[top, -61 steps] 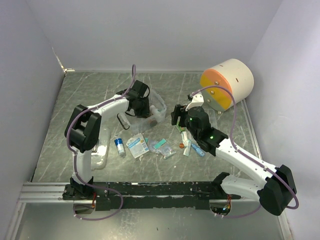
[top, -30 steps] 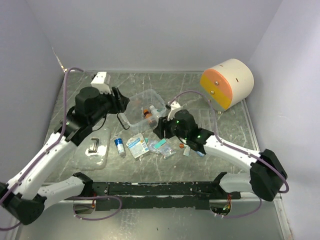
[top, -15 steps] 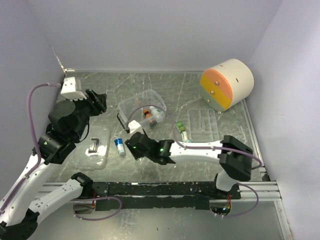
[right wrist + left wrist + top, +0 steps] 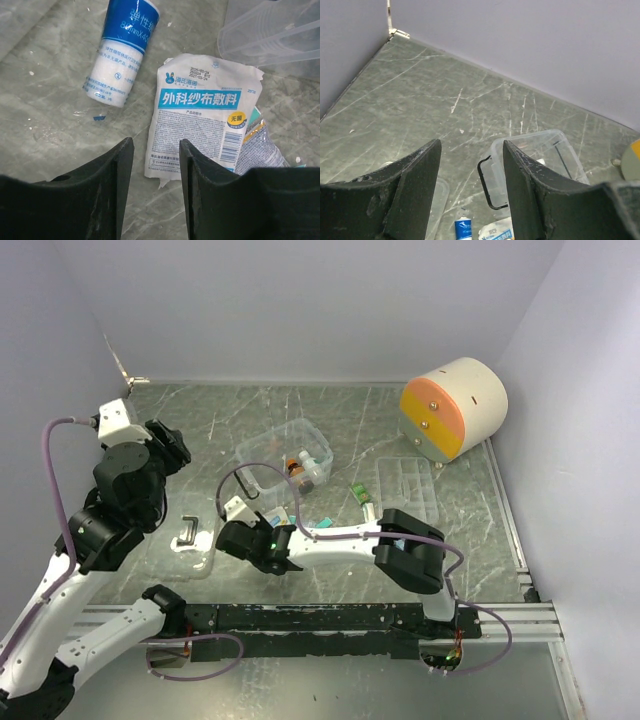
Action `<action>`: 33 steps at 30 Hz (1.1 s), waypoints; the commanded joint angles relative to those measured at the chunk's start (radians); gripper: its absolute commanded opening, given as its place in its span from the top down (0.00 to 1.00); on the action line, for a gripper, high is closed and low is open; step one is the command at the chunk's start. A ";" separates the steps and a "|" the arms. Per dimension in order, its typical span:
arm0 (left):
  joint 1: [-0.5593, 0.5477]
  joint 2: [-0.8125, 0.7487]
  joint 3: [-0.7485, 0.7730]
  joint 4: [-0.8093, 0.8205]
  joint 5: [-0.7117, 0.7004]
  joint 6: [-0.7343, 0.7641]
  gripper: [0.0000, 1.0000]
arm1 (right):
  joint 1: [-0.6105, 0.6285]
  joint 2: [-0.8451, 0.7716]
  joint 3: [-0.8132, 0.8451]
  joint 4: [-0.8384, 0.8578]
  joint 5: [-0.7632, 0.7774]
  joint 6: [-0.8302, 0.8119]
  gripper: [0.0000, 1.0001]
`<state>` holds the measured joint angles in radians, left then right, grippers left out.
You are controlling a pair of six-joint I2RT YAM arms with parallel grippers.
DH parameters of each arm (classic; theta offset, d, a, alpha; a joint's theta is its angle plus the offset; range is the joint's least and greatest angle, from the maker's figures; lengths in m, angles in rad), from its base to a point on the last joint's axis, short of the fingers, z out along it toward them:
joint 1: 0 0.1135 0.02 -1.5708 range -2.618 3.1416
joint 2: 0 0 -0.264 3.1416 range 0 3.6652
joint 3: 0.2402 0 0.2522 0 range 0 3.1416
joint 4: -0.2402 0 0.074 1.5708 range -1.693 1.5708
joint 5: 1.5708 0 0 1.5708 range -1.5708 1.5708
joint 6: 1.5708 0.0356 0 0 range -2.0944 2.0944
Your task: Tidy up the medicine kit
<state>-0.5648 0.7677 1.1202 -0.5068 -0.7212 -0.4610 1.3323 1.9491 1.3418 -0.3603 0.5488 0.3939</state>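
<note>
The medicine kit's clear box stands open mid-table with a few small items inside; it also shows in the left wrist view. Its clear lid with a black handle lies at the left. The clear divided tray lies at the right. My left gripper is open and empty, raised well left of the box. My right gripper is open and empty, low over a white gauze packet beside a blue-and-white bandage roll.
A large cream cylinder with an orange face stands at the back right. A small green item lies near the tray. Teal packets lie beside my right arm. Walls close off the left, back and right.
My left arm has lifted and drawn back left, away from the box. My right arm has swung left across the table and dropped low over the roll and packet.
</note>
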 commanded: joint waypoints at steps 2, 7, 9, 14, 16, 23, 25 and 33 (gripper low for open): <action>-0.004 -0.011 0.006 -0.025 -0.073 -0.023 0.36 | 0.003 0.065 0.070 -0.067 0.042 0.011 0.60; -0.004 -0.012 0.007 -0.043 -0.107 -0.032 0.36 | 0.002 0.130 0.093 -0.048 0.034 -0.011 0.63; -0.003 -0.013 0.005 -0.047 -0.117 -0.042 0.36 | 0.000 0.143 0.097 -0.047 0.040 -0.011 0.64; -0.004 -0.011 -0.008 -0.035 -0.103 -0.049 0.36 | -0.011 0.144 0.075 -0.022 0.020 -0.019 0.73; -0.004 -0.004 -0.005 -0.038 -0.103 -0.050 0.36 | -0.015 0.136 0.066 -0.013 0.002 -0.024 0.80; -0.003 0.024 -0.003 -0.049 -0.090 -0.053 0.36 | -0.030 0.048 0.027 0.036 -0.113 -0.057 1.00; -0.003 0.028 -0.003 -0.055 -0.093 -0.060 0.36 | -0.048 -0.006 0.006 0.050 -0.177 -0.063 1.00; -0.004 0.041 -0.008 -0.050 -0.081 -0.070 0.36 | -0.221 -0.305 -0.203 0.232 -0.679 -0.064 1.00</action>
<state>-0.5648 0.8055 1.1172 -0.5518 -0.8024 -0.5175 1.1923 1.7721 1.2137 -0.2600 0.1665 0.3305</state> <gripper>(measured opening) 0.641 0.007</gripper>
